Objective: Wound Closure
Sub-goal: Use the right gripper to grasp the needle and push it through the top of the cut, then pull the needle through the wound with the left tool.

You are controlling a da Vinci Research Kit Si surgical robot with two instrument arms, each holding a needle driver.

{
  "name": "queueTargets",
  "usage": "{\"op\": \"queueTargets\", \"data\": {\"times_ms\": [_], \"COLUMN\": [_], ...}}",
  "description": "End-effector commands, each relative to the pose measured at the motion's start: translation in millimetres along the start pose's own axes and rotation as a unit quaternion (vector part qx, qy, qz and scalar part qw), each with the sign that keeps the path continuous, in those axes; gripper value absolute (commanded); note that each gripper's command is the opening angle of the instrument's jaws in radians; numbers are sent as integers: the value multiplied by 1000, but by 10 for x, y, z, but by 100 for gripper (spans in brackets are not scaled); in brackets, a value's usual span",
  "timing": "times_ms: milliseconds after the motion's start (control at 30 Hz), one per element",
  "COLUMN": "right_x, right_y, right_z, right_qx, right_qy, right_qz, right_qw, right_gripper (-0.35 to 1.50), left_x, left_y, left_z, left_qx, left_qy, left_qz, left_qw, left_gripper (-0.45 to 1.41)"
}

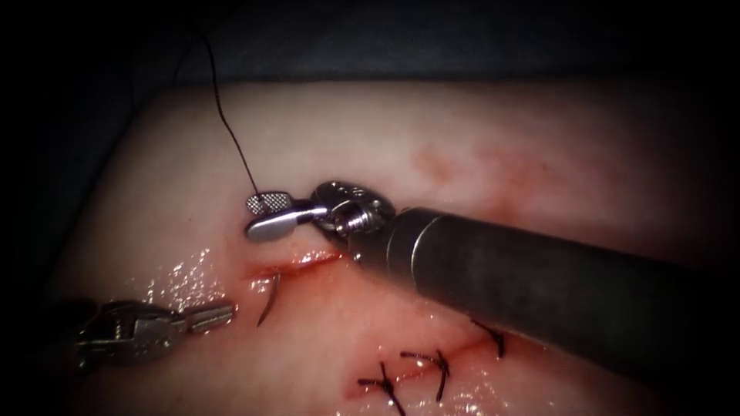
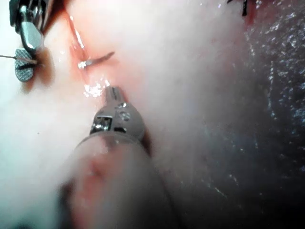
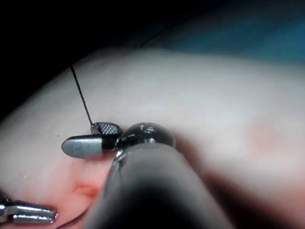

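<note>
- Left tool [image 1: 212,316]: low at the left edge of the endoscope view, lying close over the tissue [image 1: 539,123] on the left of the cut [image 1: 297,264]. Its jaws are closed, or nearly so, with nothing between them. Its tip points right, toward the needle.
- Thread [image 1: 227,123]: a dark strand falling from the upper left of the frame down to the right tool's jaws, where it ends at the upper blade.
- Needle [image 1: 270,300]: just below the left end of the cut, near the frame's middle left. One end is buried at the cut's edge; a short curved length stands free of the tissue, slanting down and left. Neither tool holds it. In the left wrist view it [image 2: 99,59] pokes out just beyond the left tool's tip.
- Right tool [image 1: 270,214]: centre of the frame, shaft coming in from the lower right, just above the cut. Its jaws stand narrowly parted, with the thread at the upper blade; whether they truly pinch it I cannot tell.
- Stitches [image 1: 420,370]: several dark ones already tied across a second, separate cut at lower centre.
- Judgement: a new stitch is under way at the open left end. The needle sits lodged and unheld, so the next move calls for a firm grip on its free length without tearing the edge.
</note>
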Motion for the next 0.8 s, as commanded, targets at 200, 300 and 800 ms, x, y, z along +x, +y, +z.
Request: {"op": "queueTargets", "data": {"times_ms": [200,300,800], "right_x": [47,56,62], "right_y": [33,42,72], "right_z": [-31,-43,-65], "right_qx": [14,8,-6], "right_qy": [8,16,27], "right_qz": [-28,-29,-36], "right_qw": [999,999,999], "right_gripper": [128,126,113], "left_x": [-10,-6,16], "left_y": [-7,-8,-10], "left_z": [23,31,58], "left_qx": [4,7,-16], "left_qy": [55,66,127], "left_qz": [-21,-24,-27], "left_qw": [998,998,991], "left_gripper": [39,46,10]}}
